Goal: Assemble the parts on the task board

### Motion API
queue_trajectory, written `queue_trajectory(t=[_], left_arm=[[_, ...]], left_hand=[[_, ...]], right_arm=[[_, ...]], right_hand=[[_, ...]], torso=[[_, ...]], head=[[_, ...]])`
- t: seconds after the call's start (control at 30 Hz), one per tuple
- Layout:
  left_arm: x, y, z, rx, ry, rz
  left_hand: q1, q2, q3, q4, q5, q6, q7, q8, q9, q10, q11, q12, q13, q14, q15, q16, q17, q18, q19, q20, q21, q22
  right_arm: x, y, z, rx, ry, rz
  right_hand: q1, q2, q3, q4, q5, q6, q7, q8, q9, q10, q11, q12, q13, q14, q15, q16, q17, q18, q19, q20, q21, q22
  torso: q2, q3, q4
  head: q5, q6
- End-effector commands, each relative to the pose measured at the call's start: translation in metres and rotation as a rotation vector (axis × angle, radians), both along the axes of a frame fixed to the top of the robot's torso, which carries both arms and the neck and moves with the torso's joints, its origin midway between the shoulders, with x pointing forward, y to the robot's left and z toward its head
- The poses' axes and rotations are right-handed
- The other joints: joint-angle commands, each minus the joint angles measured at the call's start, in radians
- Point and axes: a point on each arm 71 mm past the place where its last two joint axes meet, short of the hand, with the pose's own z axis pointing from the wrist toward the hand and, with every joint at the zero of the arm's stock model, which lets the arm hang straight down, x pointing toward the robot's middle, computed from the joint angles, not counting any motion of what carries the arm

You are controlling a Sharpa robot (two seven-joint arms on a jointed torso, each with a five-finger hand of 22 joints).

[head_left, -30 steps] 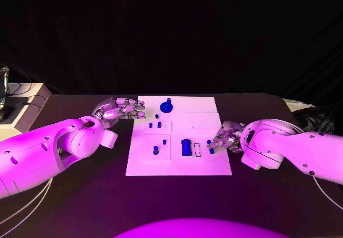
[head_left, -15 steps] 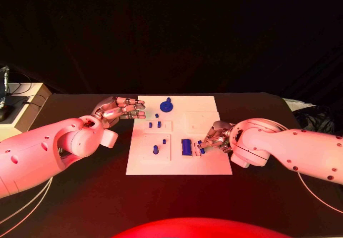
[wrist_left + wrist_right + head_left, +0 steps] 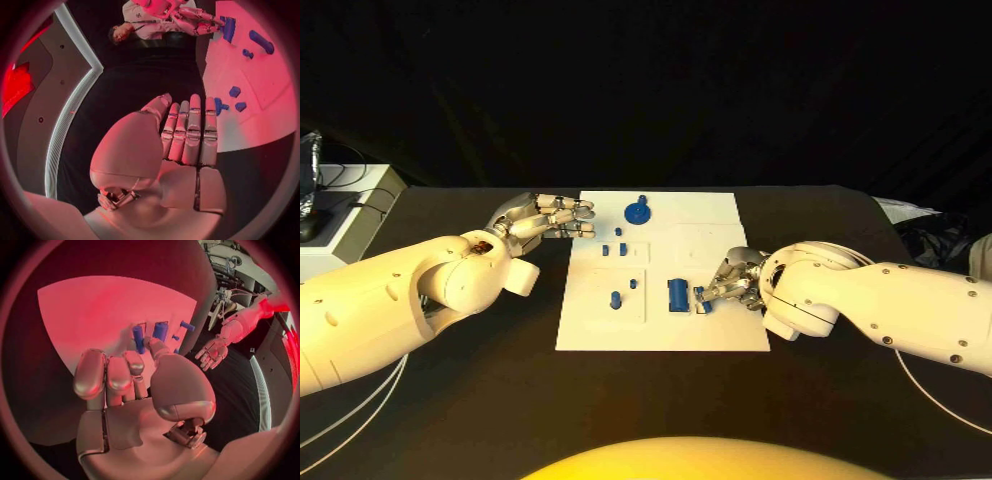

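The white task board (image 3: 718,335) lies in the middle of the black table. On it are a round blue part (image 3: 638,212) at the far end, some small blue parts (image 3: 615,298) on its left half, and a tall blue block (image 3: 678,294). My right hand (image 3: 734,283) hangs over the board's right half and pinches a small blue part (image 3: 701,303) (image 3: 138,337) right beside the block. My left hand (image 3: 545,218) (image 3: 181,135) hovers at the board's far left edge, fingers side by side and holding nothing.
A white box (image 3: 343,235) with cables stands at the table's left edge. Bare black table (image 3: 473,400) lies in front of the board and on both sides of it.
My right hand has moved slightly left with the small blue part, closer to the tall block. My left hand has stayed put.
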Motion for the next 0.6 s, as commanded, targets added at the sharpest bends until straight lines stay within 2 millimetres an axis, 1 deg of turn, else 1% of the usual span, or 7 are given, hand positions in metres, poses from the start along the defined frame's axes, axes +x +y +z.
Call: queue_trajectory(t=[0.03, 0.37, 0.47, 0.5, 0.53, 0.57, 0.6], left_arm=[[-0.0007, -0.002, 0.0008, -0.01, -0.001, -0.015], [-0.0007, -0.002, 0.0007, -0.01, 0.0, -0.016], [-0.0008, -0.0018, 0.0007, -0.009, 0.0, -0.016], [-0.0008, -0.0018, 0.0007, -0.009, 0.0, -0.016], [-0.0008, -0.0018, 0.0007, -0.009, 0.0, -0.016], [-0.0008, -0.0018, 0.0007, -0.009, 0.001, -0.016], [-0.0008, -0.0018, 0.0007, -0.009, 0.001, -0.015]], left_hand=[[-0.001, 0.001, 0.006, 0.0, 0.004, -0.005, -0.001, 0.001, 0.001, -0.006, 0.002, -0.003, -0.001, -0.005, 0.002, -0.002, 0.001, -0.019, -0.007, -0.001, -0.005, -0.001], [-0.002, 0.0, 0.007, 0.0, 0.004, -0.005, -0.001, 0.001, 0.001, -0.006, 0.002, -0.003, -0.001, -0.005, 0.002, -0.002, 0.001, -0.019, -0.006, 0.0, -0.005, -0.001], [-0.004, -0.002, 0.008, 0.001, 0.003, -0.006, -0.001, 0.001, 0.001, -0.007, 0.002, -0.003, -0.001, -0.006, 0.002, -0.002, 0.001, -0.019, -0.006, 0.0, -0.005, -0.002], [-0.004, -0.002, 0.008, 0.001, 0.003, -0.006, -0.001, 0.001, 0.001, -0.007, 0.002, -0.003, -0.001, -0.006, 0.002, -0.002, 0.001, -0.019, -0.006, 0.0, -0.005, -0.002], [-0.004, -0.002, 0.008, 0.001, 0.003, -0.006, -0.001, 0.001, 0.001, -0.007, 0.002, -0.003, -0.001, -0.006, 0.002, -0.002, 0.001, -0.019, -0.006, 0.0, -0.005, -0.002], [-0.004, -0.002, 0.008, 0.001, 0.003, -0.006, -0.001, 0.001, 0.001, -0.007, 0.002, -0.003, -0.001, -0.006, 0.002, -0.002, 0.001, -0.019, -0.006, 0.0, -0.005, -0.002], [-0.004, -0.002, 0.008, 0.001, 0.003, -0.006, -0.001, 0.001, 0.001, -0.007, 0.002, -0.003, -0.001, -0.006, 0.002, -0.002, 0.001, -0.019, -0.006, 0.0, -0.005, -0.002]], right_arm=[[-0.0032, 0.0024, -0.0029, -0.007, 0.015, 0.032], [-0.006, 0.0067, -0.0016, 0.002, 0.002, 0.044], [-0.0049, 0.0053, -0.0018, -0.001, -0.003, 0.038], [-0.0045, 0.0048, -0.0019, -0.002, -0.005, 0.036], [-0.0042, 0.0044, -0.0019, -0.003, -0.006, 0.035], [-0.0038, 0.0038, -0.002, -0.004, -0.007, 0.033], [-0.0033, 0.0032, -0.0021, -0.005, -0.009, 0.031]], right_hand=[[0.002, 0.01, 0.178, -0.186, 0.003, 0.003, -0.006, 0.003, 0.0, -0.002, -0.008, -0.003, -0.002, 0.005, 0.0, -0.003, -0.001, 0.011, 0.048, 0.0, -0.005, 0.144], [0.003, 0.009, 0.176, -0.184, 0.003, 0.004, -0.007, 0.004, 0.002, -0.002, -0.009, -0.003, -0.002, 0.005, -0.001, -0.003, -0.001, 0.01, 0.048, 0.0, -0.003, 0.144], [-0.007, 0.008, 0.169, -0.171, -0.011, 0.001, -0.009, 0.002, 0.001, -0.004, -0.009, -0.006, -0.004, 0.005, -0.001, -0.006, -0.005, 0.011, 0.048, 0.0, -0.009, 0.143], [-0.014, 0.007, 0.162, -0.164, -0.016, 0.002, -0.01, 0.002, -0.001, -0.004, -0.009, -0.005, -0.004, 0.006, 0.0, -0.006, -0.004, 0.011, 0.048, 0.0, -0.01, 0.143], [-0.018, 0.005, 0.154, -0.159, -0.008, 0.002, -0.011, 0.002, -0.002, -0.004, -0.009, -0.006, -0.004, 0.006, 0.0, -0.006, -0.005, 0.011, 0.048, 0.0, -0.01, 0.143], [-0.023, 0.004, 0.129, -0.15, 0.018, 0.004, -0.012, 0.002, -0.005, -0.003, -0.011, -0.004, -0.004, 0.006, 0.0, -0.006, -0.004, 0.01, 0.048, 0.0, -0.01, 0.143], [-0.026, 0.006, 0.107, -0.142, 0.007, 0.004, -0.013, 0.001, -0.009, -0.003, -0.01, -0.003, -0.004, 0.006, -0.001, -0.006, -0.005, 0.01, 0.048, 0.0, -0.011, 0.142]], torso=[[0.0, 0.0, -0.0011], [0.0, 0.0, 0.0005], [0.0, -0.0008, 0.0], [0.0, -0.0013, -0.0006], [0.0, -0.0013, -0.0006], [0.0, -0.0015, -0.0006], [0.0, -0.0015, -0.0006]], head=[[0.002, -0.003], [0.004, -0.003], [0.004, -0.004], [0.003, -0.004], [0.003, -0.004], [0.003, -0.004], [0.003, -0.004]])
